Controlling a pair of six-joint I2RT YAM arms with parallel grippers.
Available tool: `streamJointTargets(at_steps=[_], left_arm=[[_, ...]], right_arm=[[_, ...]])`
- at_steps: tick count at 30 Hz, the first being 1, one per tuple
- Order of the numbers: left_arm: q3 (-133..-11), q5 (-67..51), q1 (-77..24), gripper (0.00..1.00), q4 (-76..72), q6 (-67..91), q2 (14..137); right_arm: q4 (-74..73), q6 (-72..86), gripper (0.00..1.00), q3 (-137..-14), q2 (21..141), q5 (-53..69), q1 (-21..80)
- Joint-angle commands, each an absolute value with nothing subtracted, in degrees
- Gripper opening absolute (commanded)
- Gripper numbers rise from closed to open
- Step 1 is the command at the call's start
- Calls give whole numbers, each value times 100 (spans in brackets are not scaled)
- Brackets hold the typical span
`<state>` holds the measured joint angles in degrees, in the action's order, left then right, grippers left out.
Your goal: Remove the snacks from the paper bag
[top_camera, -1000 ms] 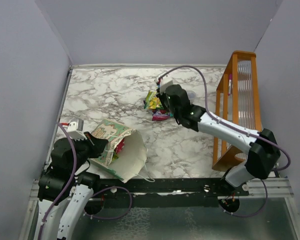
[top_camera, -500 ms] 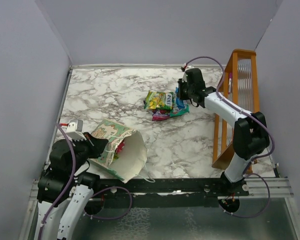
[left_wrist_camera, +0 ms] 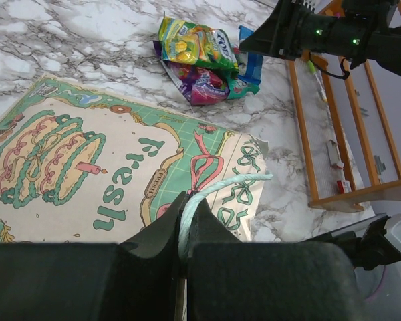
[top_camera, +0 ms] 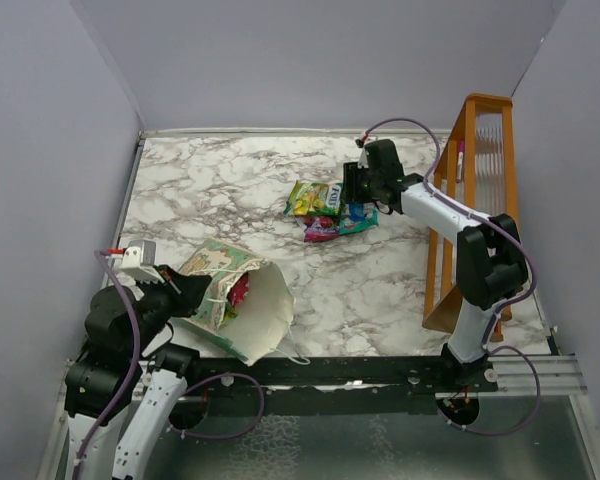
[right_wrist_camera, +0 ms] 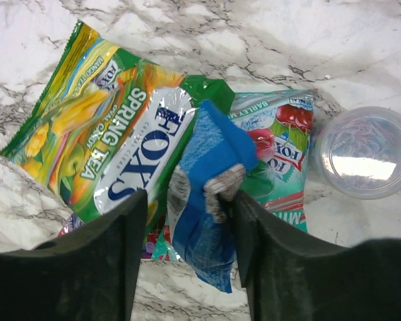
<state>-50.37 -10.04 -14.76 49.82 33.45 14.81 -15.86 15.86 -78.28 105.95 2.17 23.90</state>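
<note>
Nearest the arm bases, at about 7 o'clock on the marble surface, the paper bag lies on its side, cream patterned front up and white-lined mouth gaping toward 4 o'clock. The left hand is closed tight on its pale string handle. The bag looks light and flimsy, likely to slide or crumple unless it is pinned this way. One pink-red packet shows just inside the mouth.

It is probably feather-light, slick and crinkly (foil gives little to grip flat-on), so a pinch on a crimped end seam seems the safest hold.

Farther out, near 1 o'clock, the other snacks overlap in a heap: the yellow-green packet, the teal packet, the purple packet underneath and the blue packet on top. The right hand hangs over them with its fingers spread, straddling the blue one without clamping it. A clear cup sits at 3 o'clock of the heap.
</note>
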Motion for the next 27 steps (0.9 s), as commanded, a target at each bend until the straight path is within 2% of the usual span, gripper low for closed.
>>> streamJointTargets(at_steps=[1,8,10,14,19,24,27], left_arm=[[-5075,-1037,-1498,0,4988,3222,1246],[-4793,-1016,-1499,0,5073,3324,1014],[-4797,-984,-1502,0,5071,3340,965],[-4842,-902,-1503,0,5068,3324,1005],[-4793,-896,-1503,0,4919,3318,1097],[-4765,-906,-1503,0,4834,3327,1100],[-4734,-880,-1503,0,4843,3332,1069]], right_arm=[[-1791,1284,59,-8113,10539,50,2391],[-2120,776,86,-8178,10037,551,2399],[-2038,720,91,-7989,9759,668,2408],[-1810,853,92,-7548,9147,988,2463],[-1474,987,92,-6890,8427,2113,2827],[-378,427,91,-5717,7240,3005,3833],[249,-73,91,-5154,6655,3035,4709]])
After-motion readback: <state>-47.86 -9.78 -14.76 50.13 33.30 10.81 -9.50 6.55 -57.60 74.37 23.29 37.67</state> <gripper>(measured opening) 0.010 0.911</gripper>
